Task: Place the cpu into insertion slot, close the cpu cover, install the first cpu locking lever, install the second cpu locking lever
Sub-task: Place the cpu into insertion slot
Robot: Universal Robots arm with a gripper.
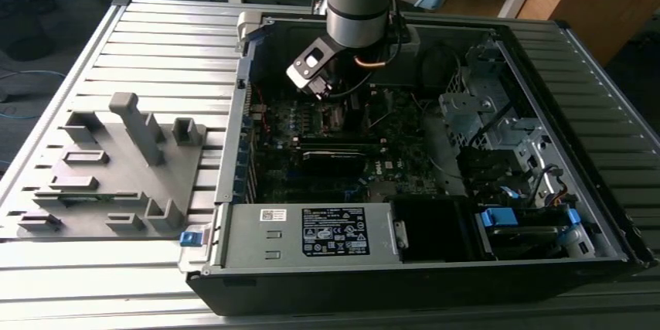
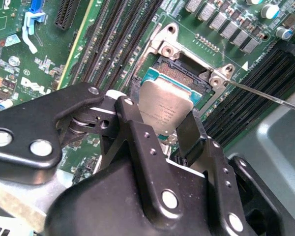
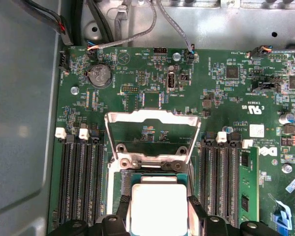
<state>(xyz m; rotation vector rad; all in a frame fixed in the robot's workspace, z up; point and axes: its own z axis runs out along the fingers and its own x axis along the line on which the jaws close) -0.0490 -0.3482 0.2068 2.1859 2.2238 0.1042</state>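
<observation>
Black two-fingered robot hand (image 2: 160, 118) is clamped on the cpu (image 2: 167, 101) — a small flat square chip with a dull silver-grey metal top — holding it at the insertion slot (image 2: 183, 66), a square socket with a dark recessed centre. Whether it is fully seated is unclear. Beyond, the cpu cover (image 3: 152, 116), a thin silvery metal frame, stands flipped open, and a thin wire locking lever (image 2: 265, 97) sticks out loose — closing and locking look undone.

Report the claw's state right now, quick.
The claw: shut on the small flat square silver-grey cpu, held over the square metal-rimmed insertion slot.
</observation>
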